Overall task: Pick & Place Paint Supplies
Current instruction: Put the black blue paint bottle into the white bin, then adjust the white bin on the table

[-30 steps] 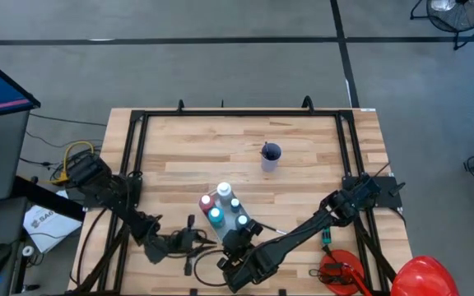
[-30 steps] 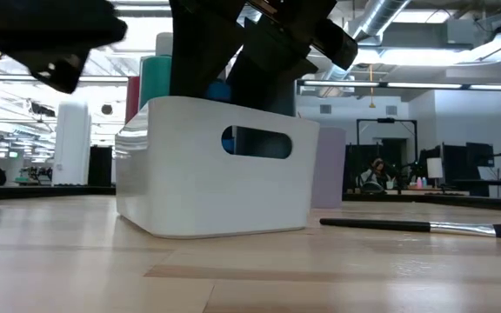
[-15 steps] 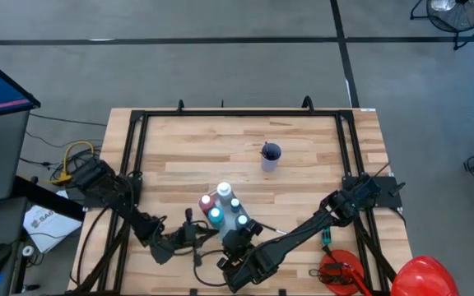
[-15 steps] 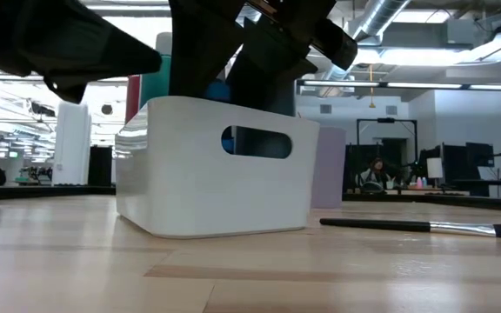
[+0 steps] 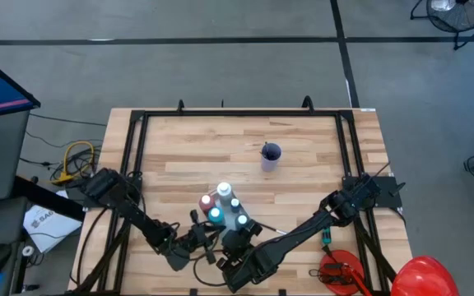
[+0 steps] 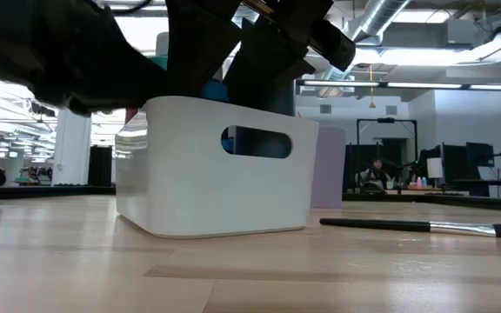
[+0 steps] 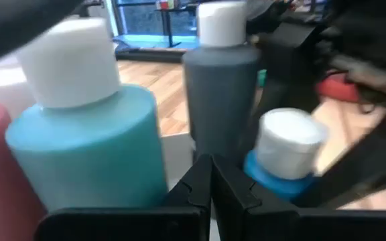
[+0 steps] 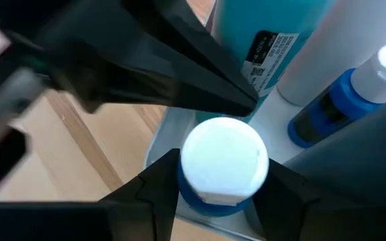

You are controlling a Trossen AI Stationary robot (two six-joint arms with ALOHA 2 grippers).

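Note:
A white bin (image 6: 224, 165) stands near the table's front, holding upright paint bottles: teal (image 7: 92, 150), dark grey (image 7: 220, 87), red (image 5: 206, 201) and blue with white caps. My right gripper (image 8: 223, 194) is part open around one small blue bottle (image 8: 223, 167) at the bin's near corner. My left gripper (image 7: 210, 184), shut, points level at the bottles from the table's left; its tips (image 8: 243, 106) lie just beside the teal bottle and that cap. A dark-handled brush (image 6: 416, 226) lies flat on the table to the right of the bin. My right gripper pinches the small blue bottle between its two fingers (image 8: 158, 184), at the neck and shoulder just under the white cap (image 8: 225, 157). The fingers slant down from the near right. The bottle is upright inside the bin's corner; whether it stands on the floor, I cannot tell. My left gripper's shut tips are close to the bottles, but I cannot tell whether they touch.
A lavender cup (image 5: 270, 156) with a brush in it stands at the table's far middle. A big red rounded thing (image 5: 422, 275) and a smaller red object (image 5: 340, 271) sit at the near right corner. Black frame rails (image 5: 134, 156) run along the table's sides.
My left gripper has gone toward the table's right and down, closing in on the white bin's left side until its tips are among the bottles. My right gripper and the blue bottle have kept still.

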